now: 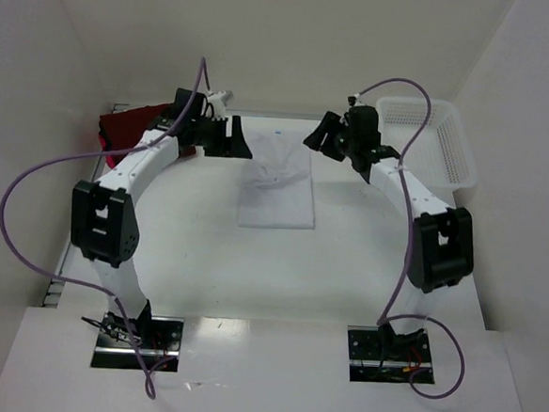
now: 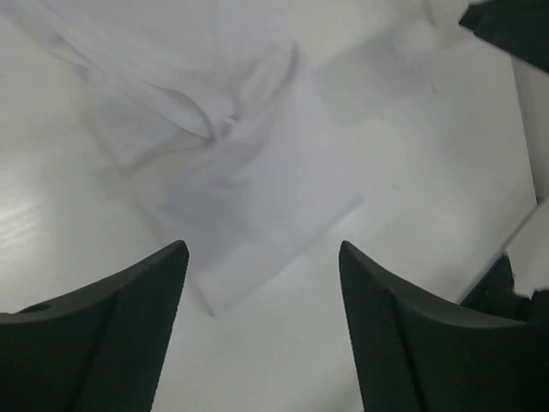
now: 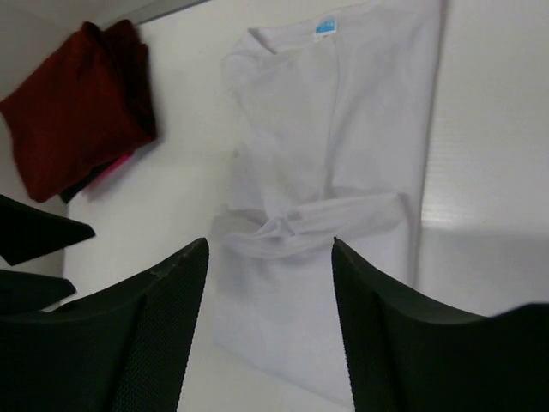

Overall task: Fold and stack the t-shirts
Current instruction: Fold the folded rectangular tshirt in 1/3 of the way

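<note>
A white t-shirt (image 1: pixel 278 185) lies on the table's middle, folded into a long rectangle with a bunched ridge across it. Its blue neck label (image 3: pixel 326 26) sits at the far end. My left gripper (image 1: pixel 230 139) hovers open over the shirt's far-left corner, nothing between its fingers (image 2: pixel 146 292). At the far-right corner my right gripper (image 1: pixel 325 136) hovers open too, above the cloth. In the left wrist view the shirt (image 2: pixel 240 180) lies beyond the gripper (image 2: pixel 262 253). The right wrist view shows the shirt (image 3: pixel 343 154) under the gripper (image 3: pixel 268 249). Dark red t-shirts (image 1: pixel 121 129) (image 3: pixel 81 103) lie piled at the far left.
A white mesh basket (image 1: pixel 432 140) stands at the back right corner. White walls close in the table at the back and both sides. The two arms arch over the left and right sides of the table (image 1: pixel 270 272).
</note>
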### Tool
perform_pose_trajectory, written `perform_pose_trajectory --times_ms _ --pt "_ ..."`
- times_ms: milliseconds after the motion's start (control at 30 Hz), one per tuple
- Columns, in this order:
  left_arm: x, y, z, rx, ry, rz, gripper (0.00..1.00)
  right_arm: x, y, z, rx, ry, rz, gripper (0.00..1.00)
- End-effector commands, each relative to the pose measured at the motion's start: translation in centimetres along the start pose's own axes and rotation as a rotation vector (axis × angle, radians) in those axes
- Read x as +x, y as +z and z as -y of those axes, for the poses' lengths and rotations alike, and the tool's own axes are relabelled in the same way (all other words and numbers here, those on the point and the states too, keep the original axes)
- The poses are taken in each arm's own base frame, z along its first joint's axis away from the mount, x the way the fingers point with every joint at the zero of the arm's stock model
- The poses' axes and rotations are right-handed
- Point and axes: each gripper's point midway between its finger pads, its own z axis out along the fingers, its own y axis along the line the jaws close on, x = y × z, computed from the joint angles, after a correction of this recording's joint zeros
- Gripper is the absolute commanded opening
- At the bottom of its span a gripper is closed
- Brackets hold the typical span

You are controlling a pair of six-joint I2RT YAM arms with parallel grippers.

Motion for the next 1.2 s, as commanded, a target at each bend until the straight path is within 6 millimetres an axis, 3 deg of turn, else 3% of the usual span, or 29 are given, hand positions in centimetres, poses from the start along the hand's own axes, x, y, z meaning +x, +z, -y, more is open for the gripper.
perform_pose_trajectory --times_ms 0,67,133,233,333,467,667,867,1167 --pt "5.4 0.9 3.5 0.101 0.025 -0.091 0.75 -0.5 -3.5 -1.4 -0.065 -0.008 0.062 0.54" --pt "8.6 1.8 4.1 0.118 -0.009 -0.153 0.63 2.1 -3.9 -0.2 -0.045 0.022 0.023 0.36" --pt "10.4 2.4 4.4 0.101 -0.009 -0.174 0.50 4.3 -4.2 0.3 -0.036 0.025 -0.005 0.26" --pt "12.2 3.7 4.4 0.065 -0.002 -0.193 0.35 6.9 -4.2 0.7 -0.008 0.014 -0.041 0.26" --pt "13.8 5.6 2.8 -0.009 -0.035 -0.236 0.35 8.0 -4.0 1.1 0.002 0.019 -0.063 0.28" --pt "13.1 8.1 0.3 -0.109 -0.067 -0.208 0.35 8.6 -3.9 1.7 0.021 0.027 -0.073 0.29" --pt "11.5 11.3 -0.9 -0.141 -0.075 -0.203 0.36 9.2 -3.2 2.6 0.043 0.010 -0.088 0.31" --pt "9.2 12.6 -1.4 -0.139 -0.074 -0.168 0.37 9.7 -2.1 2.9 0.049 0.015 -0.115 0.31" --pt "5.5 14.3 -5.2 -0.229 -0.080 -0.098 0.43 9.5 0.0 3.2 0.055 -0.013 -0.136 0.33"
